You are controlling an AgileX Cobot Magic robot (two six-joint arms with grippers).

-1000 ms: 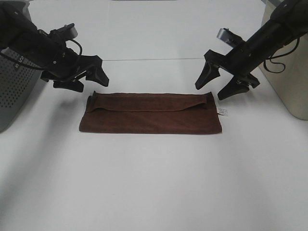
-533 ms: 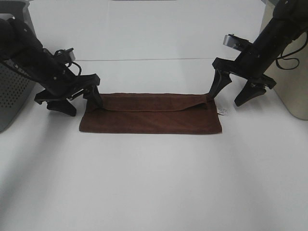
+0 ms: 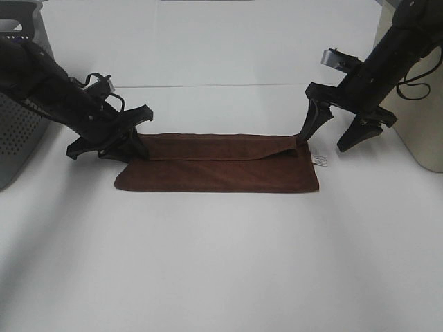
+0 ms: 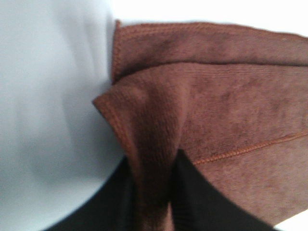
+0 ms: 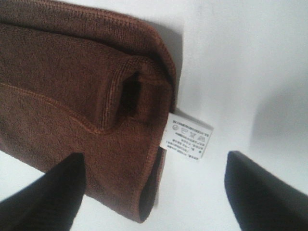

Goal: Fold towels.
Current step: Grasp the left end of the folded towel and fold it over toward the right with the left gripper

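Observation:
A brown towel (image 3: pixel 218 164) lies folded into a long strip in the middle of the white table. My left gripper (image 3: pixel 133 145) is down at its far left corner and shut on it. In the left wrist view the brown corner (image 4: pixel 144 120) is bunched and pinched between the black fingers (image 4: pixel 202 197). My right gripper (image 3: pixel 325 140) is open and straddles the towel's right end, with one fingertip above the cloth's far right corner and the other above the bare table. The right wrist view shows the folded end (image 5: pixel 86 82), its white care label (image 5: pixel 186 136) and both spread fingers (image 5: pixel 43 197).
A grey perforated basket (image 3: pixel 17 131) stands at the left edge behind the left arm. A beige container (image 3: pixel 415 117) stands at the right edge behind the right arm. The white table (image 3: pixel 221 256) stretches in front of the towel.
The left gripper came down from above the table to the towel's left end, and the right one moved sideways to its right end. The left gripper has since shut on the left corner. The right gripper has stayed open and nearly still.

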